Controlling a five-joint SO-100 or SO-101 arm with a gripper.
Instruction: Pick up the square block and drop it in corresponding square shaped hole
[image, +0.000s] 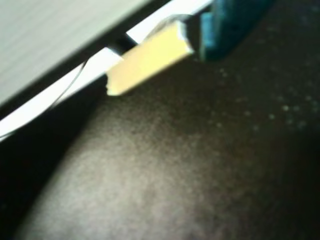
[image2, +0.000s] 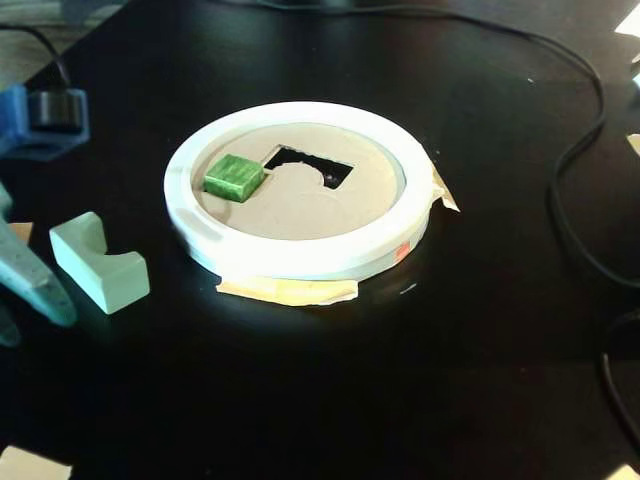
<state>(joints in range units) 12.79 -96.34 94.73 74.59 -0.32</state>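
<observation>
A small green cube (image2: 234, 176) sits on the tan round panel (image2: 300, 205), at the panel's left side in the fixed view, just inside the thick white ring (image2: 290, 255) that frames it. Whether the cube rests in a square cutout or merely on the panel surface cannot be told; no square opening shows apart from it. Just to the cube's right, a larger dark cutout (image2: 305, 163) with a rounded bite along its lower edge opens through the panel.

Strips of yellowish tape (image2: 290, 291) stick out from under the ring toward the counter's near edge, and another scrap pokes out on the ring's right side. The ring lies near the middle of the black counter (image2: 420, 380).

Toward the counter's left edge, well apart from the ring, lies a pale mint block (image2: 98, 264) with a curved notch. Beside it a teal part of the arm (image2: 30, 280) enters from the left. A black cable (image2: 575, 150) runs along the counter's right side.

In the blurred wrist view, a teal part (image: 225, 30) and a yellow strip (image: 150, 60) hang above the dark counter; whether the hand is released or clenched cannot be told.
</observation>
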